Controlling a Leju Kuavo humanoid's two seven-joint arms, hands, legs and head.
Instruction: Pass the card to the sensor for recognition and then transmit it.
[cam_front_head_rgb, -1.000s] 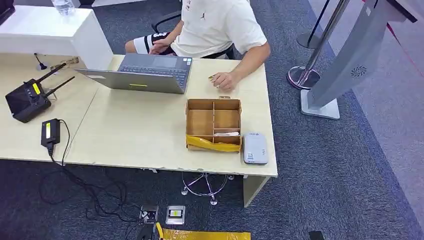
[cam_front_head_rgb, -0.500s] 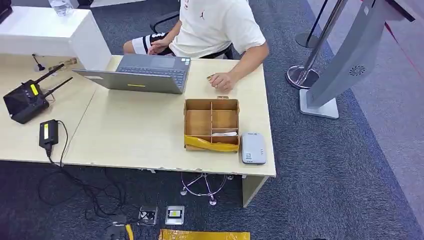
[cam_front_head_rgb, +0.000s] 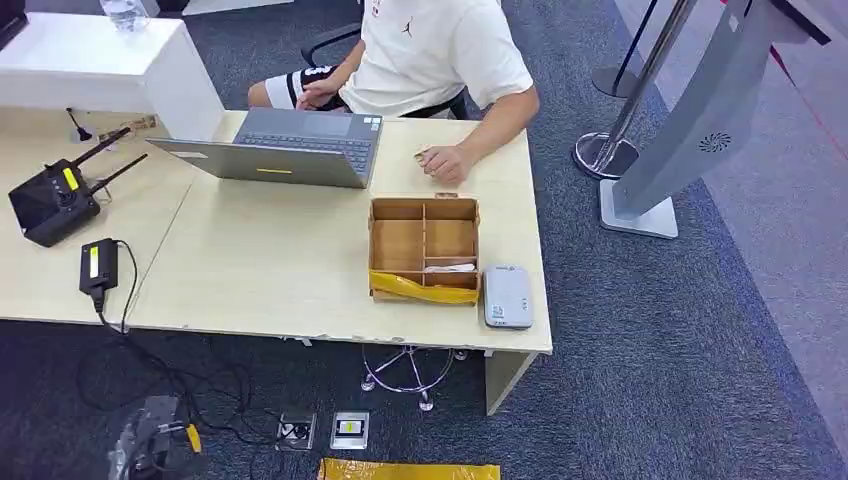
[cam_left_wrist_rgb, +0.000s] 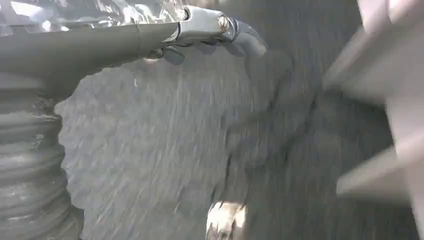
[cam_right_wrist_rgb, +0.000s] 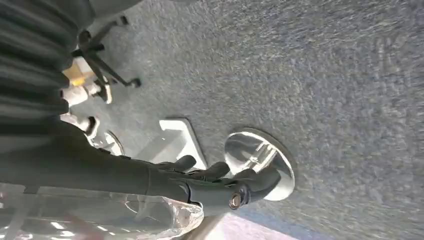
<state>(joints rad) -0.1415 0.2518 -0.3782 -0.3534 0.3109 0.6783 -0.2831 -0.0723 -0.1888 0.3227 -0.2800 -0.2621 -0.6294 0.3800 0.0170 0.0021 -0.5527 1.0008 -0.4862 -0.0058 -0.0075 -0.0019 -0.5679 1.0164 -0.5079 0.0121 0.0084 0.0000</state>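
Observation:
A white card (cam_front_head_rgb: 452, 267) lies in a near compartment of the wooden divided box (cam_front_head_rgb: 397, 244) on the table. The grey card sensor (cam_front_head_rgb: 508, 296) lies flat right beside the box, near the table's front right corner. My left hand (cam_front_head_rgb: 150, 450) is a blurred grey shape low at the left, below the table's front edge. In the left wrist view that hand (cam_left_wrist_rgb: 200, 30) hangs over blurred carpet with nothing in it. In the right wrist view my right hand (cam_right_wrist_rgb: 215, 182) hangs over the carpet, fingers loosely apart, holding nothing.
A person (cam_front_head_rgb: 440, 60) sits at the far side, one hand resting on the table (cam_front_head_rgb: 280, 270) behind the box. A laptop (cam_front_head_rgb: 290, 145), a black radio unit (cam_front_head_rgb: 50, 200) and a charger (cam_front_head_rgb: 98, 265) lie to the left. A stanchion base (cam_right_wrist_rgb: 257, 160) and a grey kiosk (cam_front_head_rgb: 690, 130) stand at the right.
The left hand has swung leftward along the bottom of the head view and risen a little. The whole picture shifted slightly. Nothing on the table has moved.

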